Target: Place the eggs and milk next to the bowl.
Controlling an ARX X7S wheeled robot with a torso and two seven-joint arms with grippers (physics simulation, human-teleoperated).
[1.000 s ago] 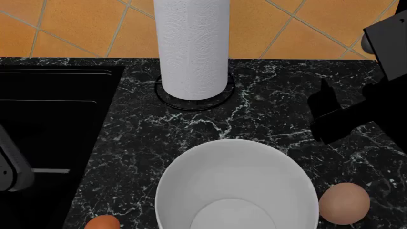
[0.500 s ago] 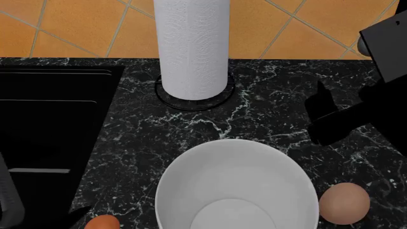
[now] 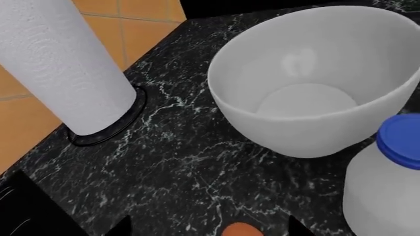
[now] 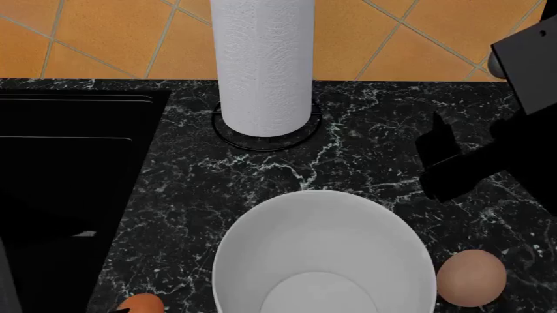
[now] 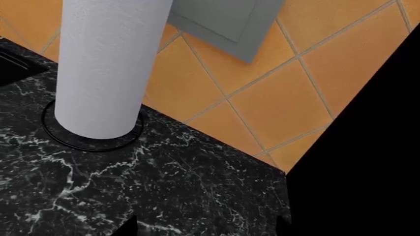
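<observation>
Milk (image 3: 387,187) stands just beside the bowl (image 3: 315,132), near the left tool; neither tool's state can be told.

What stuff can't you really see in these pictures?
- Milk bottle: left wrist view only, cut off by the frame edge; label unseen.
- Orange-brown egg: cut by the head view's bottom edge.
- Bowl: near rim cropped in the head view.
- Both grippers: only dark finger tips at the wrist views' edges; open or shut unclear.
</observation>
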